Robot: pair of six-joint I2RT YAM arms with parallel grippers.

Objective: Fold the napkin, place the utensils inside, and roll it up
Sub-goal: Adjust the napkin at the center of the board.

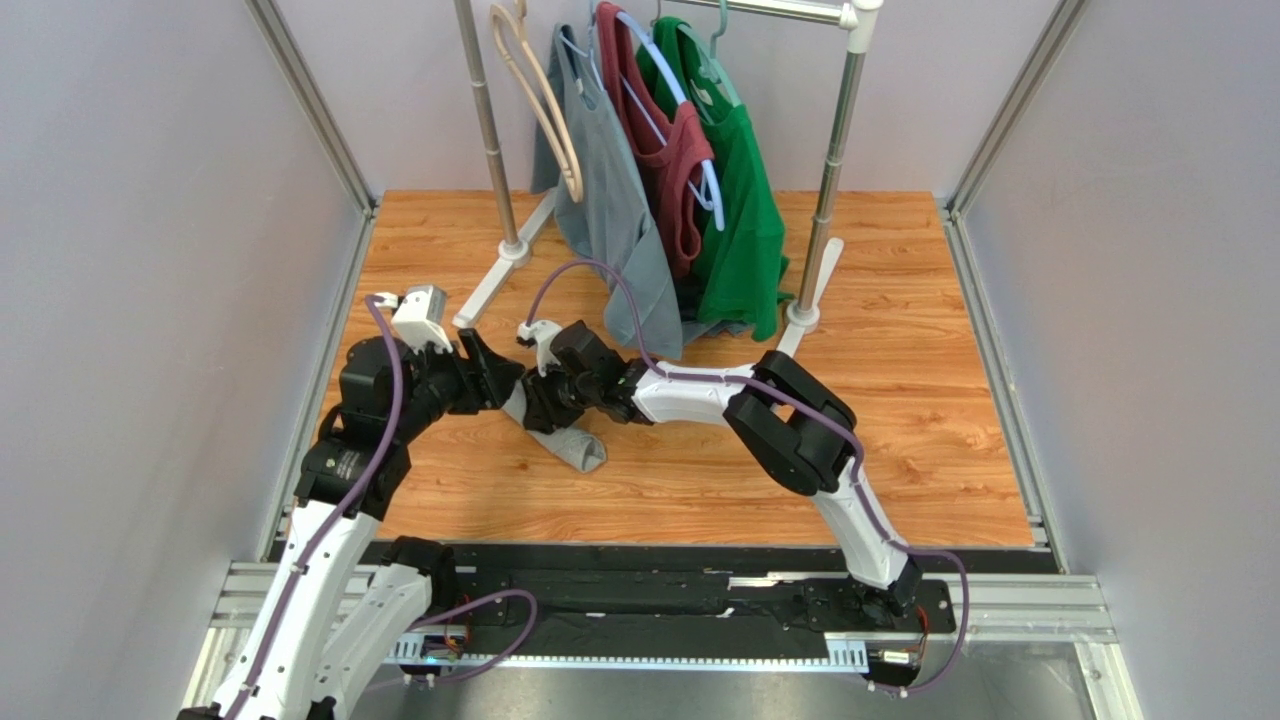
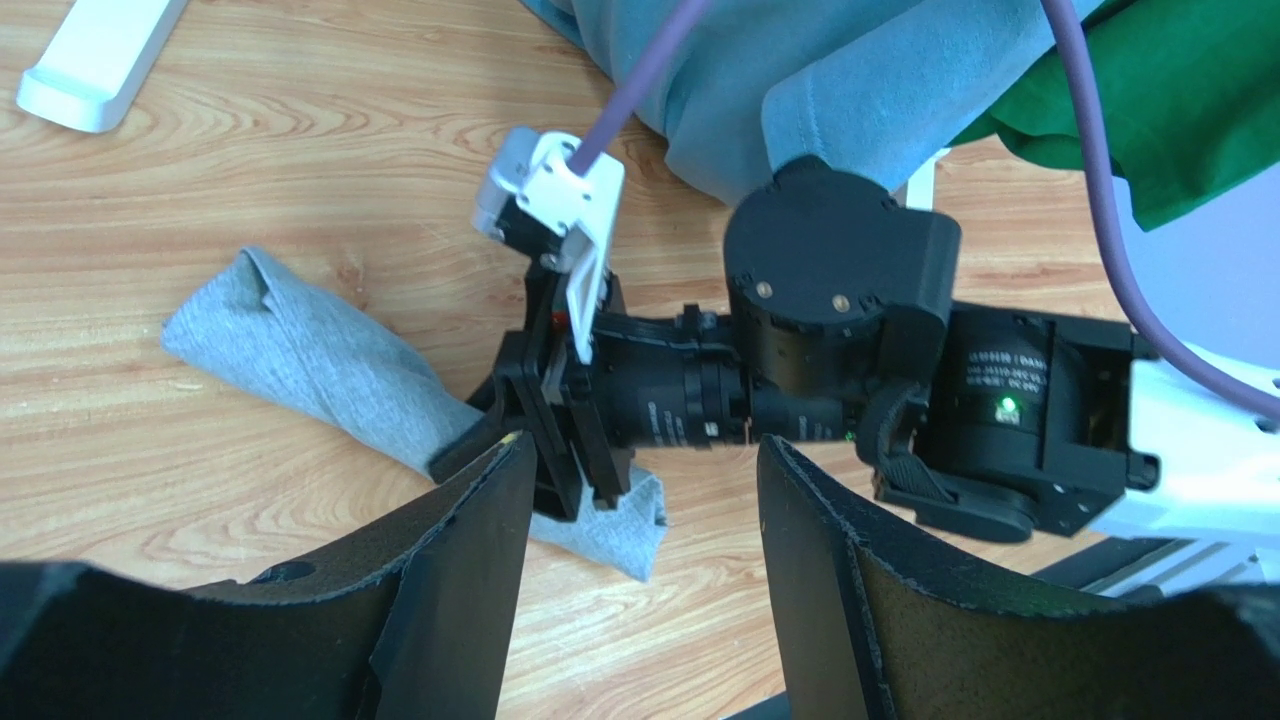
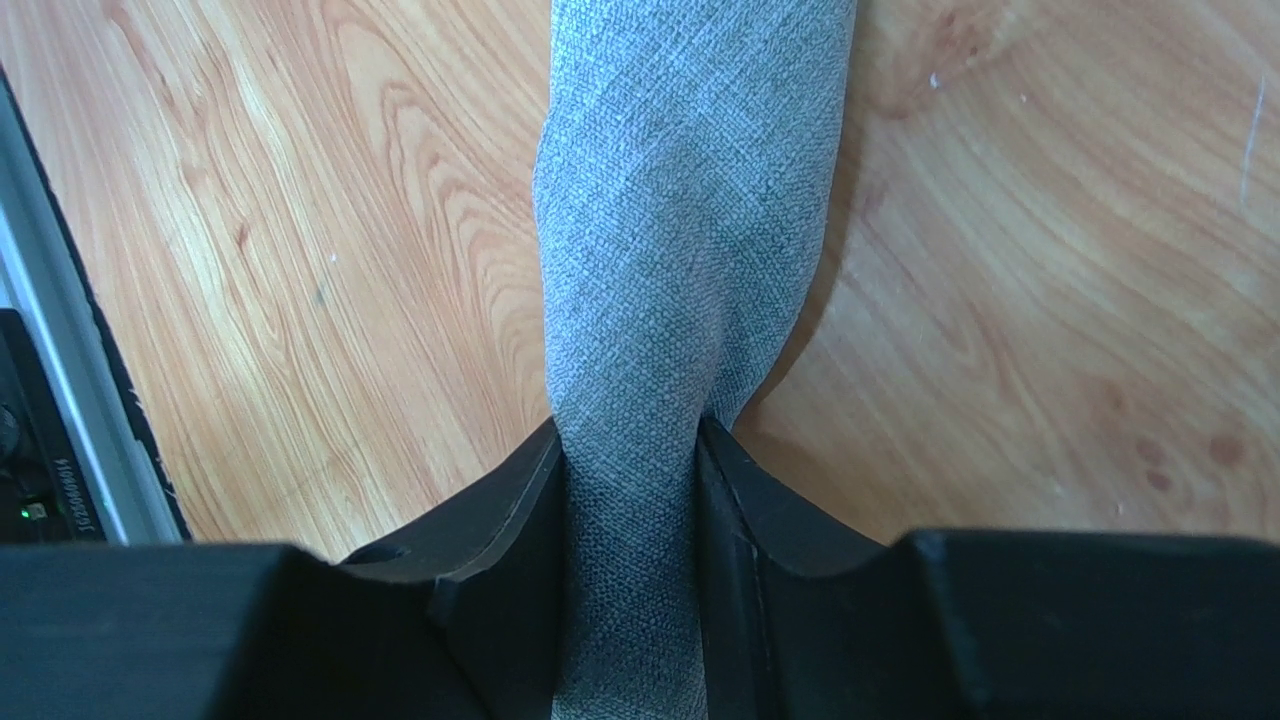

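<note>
Right claw (image 3: 631, 450) is pinched on the rolled napkin (image 3: 684, 195); left claw (image 2: 643, 458) is held spread, empty, beside it. Roll may be undone if tugged sideways.

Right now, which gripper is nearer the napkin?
Right. The right gripper is clamped on the rolled napkin; the left gripper hangs open just beside it, not holding it.

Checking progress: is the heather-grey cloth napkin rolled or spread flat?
Rolled: the heather-grey cloth napkin is a narrow bundle, pinched in the right gripper.
</note>
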